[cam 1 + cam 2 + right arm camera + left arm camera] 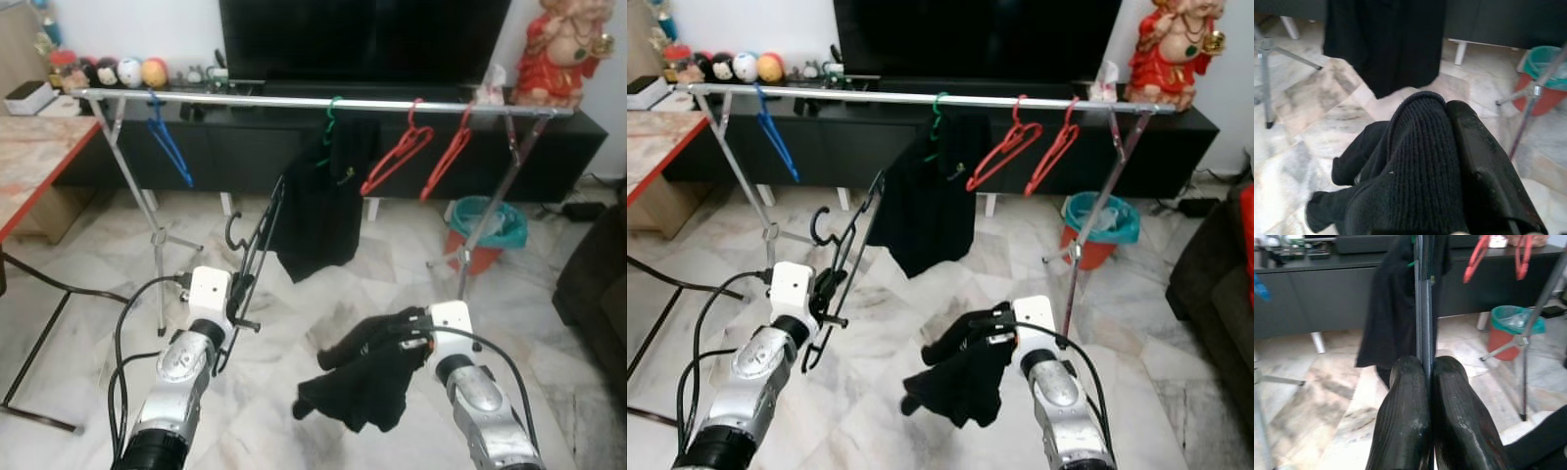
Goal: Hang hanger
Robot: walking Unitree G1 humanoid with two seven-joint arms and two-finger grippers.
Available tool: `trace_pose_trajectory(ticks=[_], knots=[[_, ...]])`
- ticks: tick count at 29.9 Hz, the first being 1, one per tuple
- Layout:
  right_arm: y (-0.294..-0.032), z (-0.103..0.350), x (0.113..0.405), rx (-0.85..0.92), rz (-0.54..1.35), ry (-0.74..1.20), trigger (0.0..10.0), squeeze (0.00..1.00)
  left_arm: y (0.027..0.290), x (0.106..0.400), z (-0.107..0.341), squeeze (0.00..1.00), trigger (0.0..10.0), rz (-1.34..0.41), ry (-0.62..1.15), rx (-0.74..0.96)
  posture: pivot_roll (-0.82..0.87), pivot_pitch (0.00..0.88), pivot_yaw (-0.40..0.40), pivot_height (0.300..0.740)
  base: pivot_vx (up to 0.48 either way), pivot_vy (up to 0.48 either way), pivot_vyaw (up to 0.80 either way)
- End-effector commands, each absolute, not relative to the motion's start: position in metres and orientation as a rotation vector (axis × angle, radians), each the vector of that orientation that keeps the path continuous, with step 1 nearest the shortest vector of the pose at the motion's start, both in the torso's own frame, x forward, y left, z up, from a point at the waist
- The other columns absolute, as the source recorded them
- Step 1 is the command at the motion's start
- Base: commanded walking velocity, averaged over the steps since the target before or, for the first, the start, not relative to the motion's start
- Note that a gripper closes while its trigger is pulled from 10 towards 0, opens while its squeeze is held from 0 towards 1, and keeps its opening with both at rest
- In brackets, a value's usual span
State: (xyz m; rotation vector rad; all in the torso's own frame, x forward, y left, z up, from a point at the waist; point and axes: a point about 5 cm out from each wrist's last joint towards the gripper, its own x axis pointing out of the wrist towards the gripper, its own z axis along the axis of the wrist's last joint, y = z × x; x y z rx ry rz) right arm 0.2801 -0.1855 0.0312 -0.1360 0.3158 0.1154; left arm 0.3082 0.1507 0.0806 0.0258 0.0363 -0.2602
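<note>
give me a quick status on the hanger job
Left gripper shut on black hanger. Right gripper shut on black garment. Rail ahead, not reached.

I hold a hanger point(257, 253) up in my left gripper point(233, 315), a bunched garment point(364, 377) in my right gripper point(409, 331). Ahead the clothes rail point(313, 102) spans the room, hangers and a hung garment point(318, 196) on it. Behind stands the TV cabinet point(245, 147); a bin point(487, 231) sits, I think, just beyond the rail's right leg.

Left hand point(1426, 396) raised, fingers pinched together, right hand point(407, 328) clamped (both arms forward)
</note>
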Motion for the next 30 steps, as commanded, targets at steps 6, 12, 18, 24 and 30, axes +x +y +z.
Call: trace_pose_trajectory(ticks=[6,12,18,24,30], knots=[[-0.1823,0.038,0.284,-0.131,0.114,0.272,10.0,0.0,0.1531,0.3082,0.0819,0.0,10.0,-0.262,0.041,0.034,0.02,0.0,0.008,0.74,0.0,0.454,-0.09],[-0.1817,0.0385,0.2845,-0.129,0.115,0.267,10.0,0.0,0.1545,0.3086,0.083,0.0,10.0,-0.26,0.037,0.047,0.02,0.0,0.01,0.74,0.0,0.219,0.0],[-0.1799,0.041,0.2861,-0.114,0.112,0.246,10.0,0.0,0.1543,0.3086,0.0828,0.0,10.0,-0.265,0.039,0.053,0.02,0.0,0.012,0.74,0.0,0.0,0.0],[-0.1792,0.0434,0.287,-0.108,0.112,0.229,10.0,0.0,0.154,0.3086,0.0826,0.0,10.0,-0.266,0.04,0.053,0.02,0.0,0.012,0.74,0.0,0.0,0.0],[-0.1796,0.045,0.2885,-0.11,0.111,0.219,10.0,0.0,0.1501,0.3071,0.0826,0.0,10.0,-0.279,0.034,0.045,0.02,0.0,0.012,0.74,0.0,0.0,0.0]])
